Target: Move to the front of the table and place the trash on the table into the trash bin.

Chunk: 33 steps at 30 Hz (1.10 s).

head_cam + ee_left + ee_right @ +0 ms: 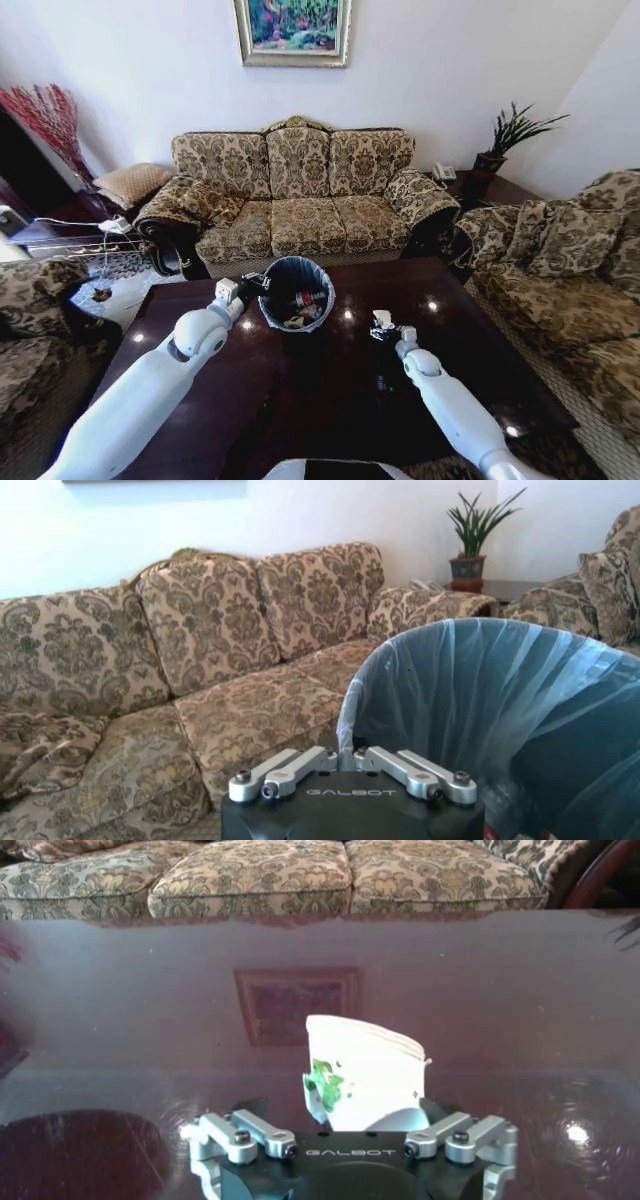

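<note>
The trash bin (297,268) stands on the dark glossy table (330,390), lined with a bluish-black bag and holding red-labelled trash (308,300). My left gripper (256,285) is at the bin's left rim. In the left wrist view the rim of the bin (352,705) runs straight into the gripper (350,759), whose links are drawn in. My right gripper (383,328) is held above the table right of the bin. A crumpled white piece of trash with green print (365,1065) stands upright between the spread links of the right gripper (365,1121).
A patterned sofa (300,200) lines the far side of the table, with matching armchairs at the right (570,260) and left (30,320). A potted plant (500,140) stands on a corner table. Cables lie on the floor at the left (100,240).
</note>
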Tool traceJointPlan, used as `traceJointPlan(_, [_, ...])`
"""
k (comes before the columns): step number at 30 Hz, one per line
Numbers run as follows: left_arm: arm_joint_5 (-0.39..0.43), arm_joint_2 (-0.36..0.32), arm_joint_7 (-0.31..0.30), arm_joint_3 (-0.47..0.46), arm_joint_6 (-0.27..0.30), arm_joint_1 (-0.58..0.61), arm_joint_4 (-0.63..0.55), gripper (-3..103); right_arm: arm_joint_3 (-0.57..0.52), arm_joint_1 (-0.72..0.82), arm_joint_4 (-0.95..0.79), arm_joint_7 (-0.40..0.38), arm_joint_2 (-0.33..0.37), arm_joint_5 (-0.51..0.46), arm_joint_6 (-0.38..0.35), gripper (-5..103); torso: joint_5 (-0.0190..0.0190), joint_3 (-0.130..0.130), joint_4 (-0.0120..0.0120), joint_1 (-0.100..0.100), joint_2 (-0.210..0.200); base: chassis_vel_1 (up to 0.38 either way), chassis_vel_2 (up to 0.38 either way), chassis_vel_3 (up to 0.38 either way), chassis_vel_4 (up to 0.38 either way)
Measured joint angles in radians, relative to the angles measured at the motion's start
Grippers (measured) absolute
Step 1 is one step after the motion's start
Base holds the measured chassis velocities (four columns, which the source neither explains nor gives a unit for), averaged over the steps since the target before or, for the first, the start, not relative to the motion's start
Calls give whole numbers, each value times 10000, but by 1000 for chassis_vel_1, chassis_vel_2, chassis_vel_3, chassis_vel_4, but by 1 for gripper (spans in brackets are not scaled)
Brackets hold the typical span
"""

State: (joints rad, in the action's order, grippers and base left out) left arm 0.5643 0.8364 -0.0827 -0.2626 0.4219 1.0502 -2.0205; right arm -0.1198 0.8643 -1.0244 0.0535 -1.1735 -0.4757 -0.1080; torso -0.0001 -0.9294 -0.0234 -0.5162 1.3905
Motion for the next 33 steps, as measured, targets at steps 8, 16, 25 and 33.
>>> traceJointPlan(8, [1,-39,24,-42,-51,-4,15,2,-117,-21,212,13,-147,112,80,70,0,0,2,0,0,0,0,0,0])
traceJointPlan(16, [-15,5,39,-20,-148,-11,75,2,-307,86,241,-19,-222,215,204,40,0,0,1,1,0,0,0,0,0])
traceJointPlan(25, [-18,-15,53,-43,-174,-10,71,2,-485,389,-383,-208,-134,421,522,37,2,0,2,0,-2,0,0,0,0])
traceJointPlan(33, [-10,-34,54,-88,-176,23,33,2,-392,1200,-5219,-999,1071,133,195,37,1,0,1,1,-2,0,0,0,0])
